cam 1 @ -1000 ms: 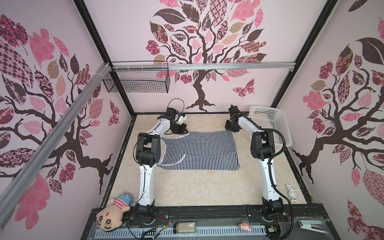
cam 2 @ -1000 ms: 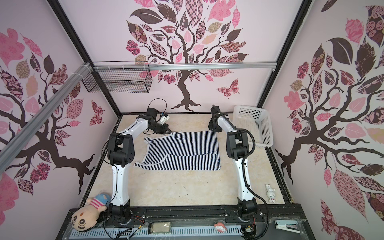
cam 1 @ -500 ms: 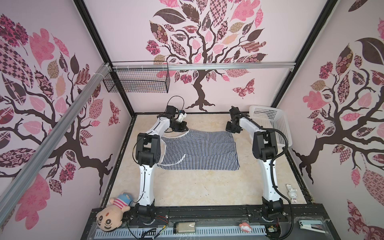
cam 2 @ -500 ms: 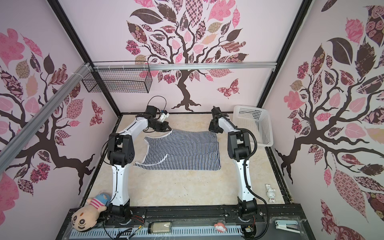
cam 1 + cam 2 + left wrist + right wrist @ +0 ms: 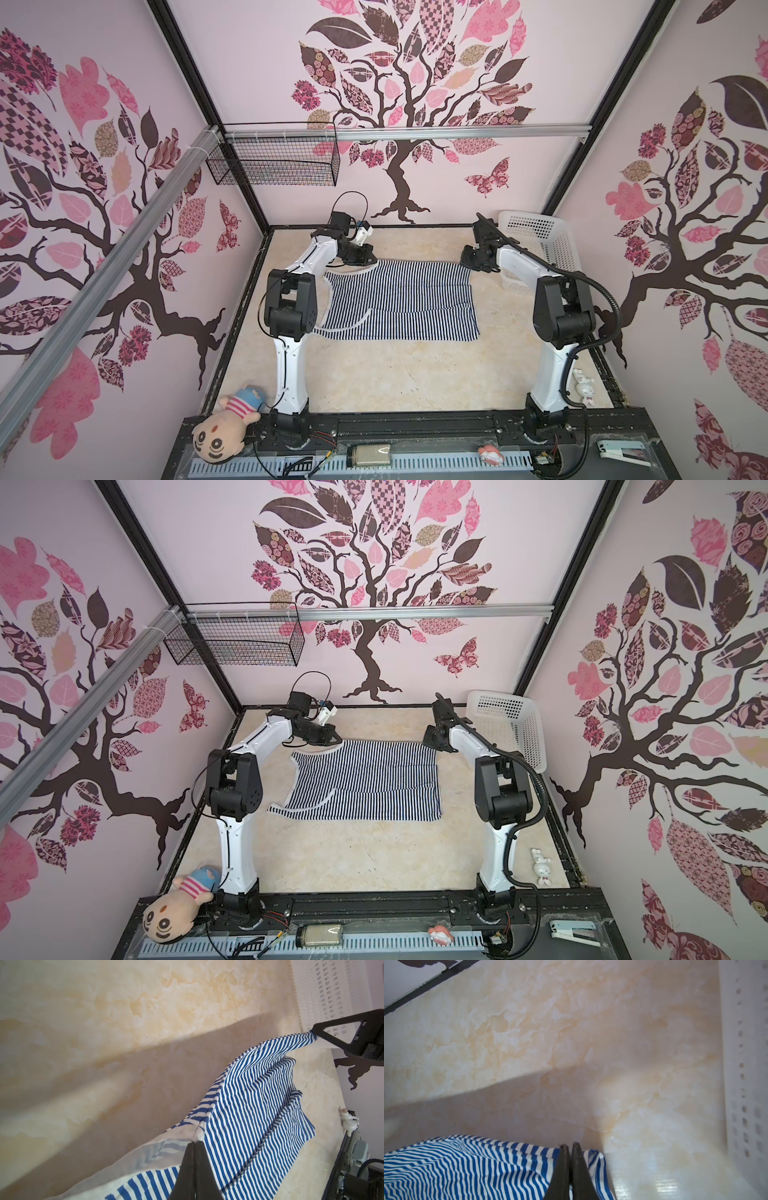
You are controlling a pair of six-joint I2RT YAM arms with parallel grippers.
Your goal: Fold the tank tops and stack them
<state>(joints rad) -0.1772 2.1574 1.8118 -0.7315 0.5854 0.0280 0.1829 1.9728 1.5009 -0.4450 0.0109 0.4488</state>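
Now, in both top views, the tank top (image 5: 399,299) (image 5: 361,783) is lying flat on the table (image 5: 374,374) at the middle of the frame. My left gripper (image 5: 368,261) is pinching its upper left corner, and my right gripper (image 5: 467,262) its upper right corner. In the left wrist view, my closed jaws are clamping the white edging. In the right wrist view, my jaws are squeezing the striped hem.

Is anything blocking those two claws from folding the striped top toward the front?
Nothing visible. The left gripper and right gripper already pinch the far corners of the top. Nothing lies on it, and the basket stands off to its right.
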